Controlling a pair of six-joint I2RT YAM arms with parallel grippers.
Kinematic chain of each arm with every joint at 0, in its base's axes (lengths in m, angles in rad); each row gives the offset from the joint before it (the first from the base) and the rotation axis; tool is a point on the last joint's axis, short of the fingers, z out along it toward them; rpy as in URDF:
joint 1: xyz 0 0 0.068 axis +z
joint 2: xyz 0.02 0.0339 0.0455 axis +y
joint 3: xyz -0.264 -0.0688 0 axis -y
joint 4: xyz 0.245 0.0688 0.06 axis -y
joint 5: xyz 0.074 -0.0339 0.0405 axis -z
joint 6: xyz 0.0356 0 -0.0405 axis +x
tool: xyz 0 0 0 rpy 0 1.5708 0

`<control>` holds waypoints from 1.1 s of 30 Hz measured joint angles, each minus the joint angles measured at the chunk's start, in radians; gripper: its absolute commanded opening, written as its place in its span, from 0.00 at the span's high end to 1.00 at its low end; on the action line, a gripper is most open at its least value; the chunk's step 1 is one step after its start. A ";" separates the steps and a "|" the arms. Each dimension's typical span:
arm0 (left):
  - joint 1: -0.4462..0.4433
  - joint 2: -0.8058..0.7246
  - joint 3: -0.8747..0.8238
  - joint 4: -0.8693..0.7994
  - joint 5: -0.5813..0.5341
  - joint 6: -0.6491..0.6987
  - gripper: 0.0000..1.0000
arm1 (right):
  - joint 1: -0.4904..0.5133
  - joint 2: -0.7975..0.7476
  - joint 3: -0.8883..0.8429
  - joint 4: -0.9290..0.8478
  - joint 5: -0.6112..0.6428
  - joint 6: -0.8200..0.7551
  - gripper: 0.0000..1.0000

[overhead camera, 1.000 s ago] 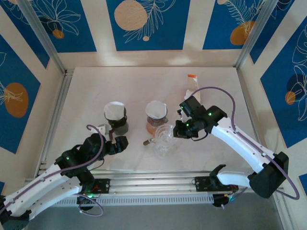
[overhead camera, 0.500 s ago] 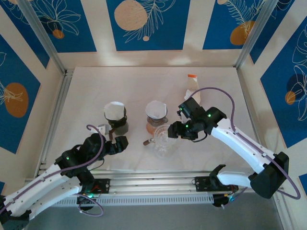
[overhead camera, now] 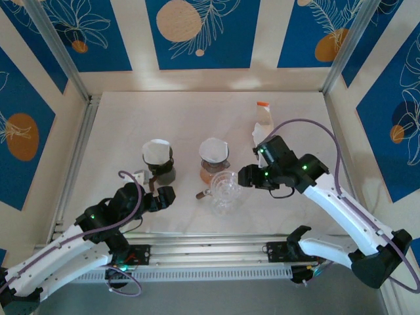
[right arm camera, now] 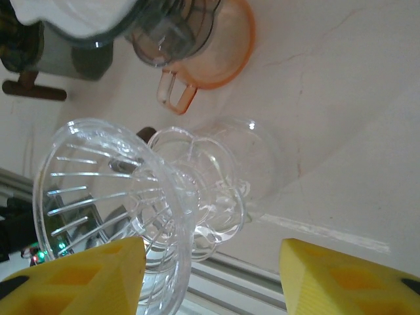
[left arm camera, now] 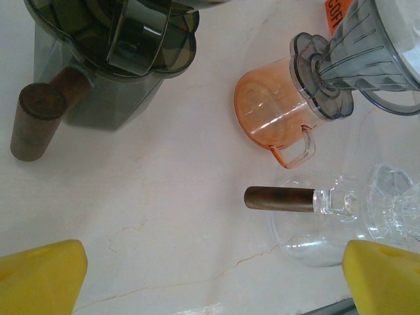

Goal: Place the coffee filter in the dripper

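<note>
On my left wrist camera, dark capital letters stand on an orange label (left arm camera: 333, 11) at the top edge. The frame and the grey dripper (left arm camera: 367, 52) in front cut the word off, so I make out roughly "OFF" and cannot vouch for more. On the top camera, the white pack (overhead camera: 262, 128) with the orange top is too small for me to read any print on it.
</note>
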State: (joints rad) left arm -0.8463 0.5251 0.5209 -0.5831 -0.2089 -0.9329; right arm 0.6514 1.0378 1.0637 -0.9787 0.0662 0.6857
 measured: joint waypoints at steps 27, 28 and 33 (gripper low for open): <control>0.000 0.013 0.000 0.020 0.000 0.000 0.00 | 0.079 0.060 -0.019 0.062 0.014 0.029 0.38; 0.000 0.013 0.000 0.019 0.000 0.000 0.00 | 0.080 0.054 -0.019 0.056 0.030 0.029 0.37; 0.000 0.014 0.000 0.021 0.006 0.000 0.00 | 0.063 -0.021 -0.011 0.024 0.146 0.020 0.38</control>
State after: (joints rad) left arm -0.8463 0.5388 0.5205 -0.5617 -0.2028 -0.9325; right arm 0.7139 1.0168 1.0527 -0.9546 0.2119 0.7055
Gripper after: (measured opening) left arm 0.998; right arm 0.630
